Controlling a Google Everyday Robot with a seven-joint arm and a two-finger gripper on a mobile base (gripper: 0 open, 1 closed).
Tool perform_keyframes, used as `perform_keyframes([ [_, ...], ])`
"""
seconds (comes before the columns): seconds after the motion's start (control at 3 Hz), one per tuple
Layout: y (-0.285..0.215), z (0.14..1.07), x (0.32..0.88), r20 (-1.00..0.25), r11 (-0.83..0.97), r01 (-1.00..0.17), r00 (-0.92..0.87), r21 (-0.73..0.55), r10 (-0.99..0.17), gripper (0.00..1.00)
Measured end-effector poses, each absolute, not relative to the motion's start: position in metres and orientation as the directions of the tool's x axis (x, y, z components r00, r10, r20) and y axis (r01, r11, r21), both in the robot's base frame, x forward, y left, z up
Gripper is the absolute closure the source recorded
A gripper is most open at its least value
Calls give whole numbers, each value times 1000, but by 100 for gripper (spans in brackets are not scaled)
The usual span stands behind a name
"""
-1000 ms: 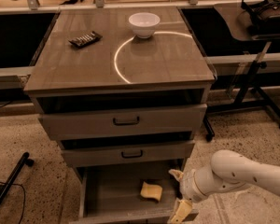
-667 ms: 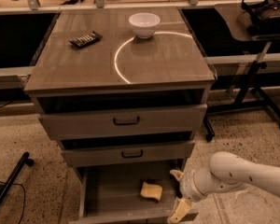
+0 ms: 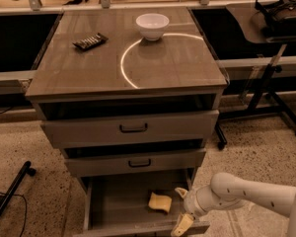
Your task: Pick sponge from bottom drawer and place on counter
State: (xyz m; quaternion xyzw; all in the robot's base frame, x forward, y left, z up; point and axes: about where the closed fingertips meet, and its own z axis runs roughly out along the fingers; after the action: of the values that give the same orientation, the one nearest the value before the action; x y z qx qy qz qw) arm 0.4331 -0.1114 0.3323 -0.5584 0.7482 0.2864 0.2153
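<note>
Sponge (image 3: pixel 160 202), pale yellow, lies on the floor of the pulled-out bottom drawer (image 3: pixel 116 201), low in the frame and just right of centre. Just beside it on the right, the gripper (image 3: pixel 181 209) has its fingers spread wide, holding nothing. One finger is near the drawer's right wall, the other over the front panel. The white arm (image 3: pixel 251 195) runs off to the lower right. On the counter (image 3: pixel 177 65) above stand a dark bar (image 3: pixel 90 41) and a white bowl (image 3: pixel 152 25).

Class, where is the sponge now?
Low in the camera view, the sponge lies in the bottom drawer, just left of the open gripper at its front right corner.
</note>
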Motion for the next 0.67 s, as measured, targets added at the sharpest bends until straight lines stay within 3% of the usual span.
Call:
perform_keyframes([
  [0.67,-97,311,448,-643,199,-964,-267,178,-718,0],
])
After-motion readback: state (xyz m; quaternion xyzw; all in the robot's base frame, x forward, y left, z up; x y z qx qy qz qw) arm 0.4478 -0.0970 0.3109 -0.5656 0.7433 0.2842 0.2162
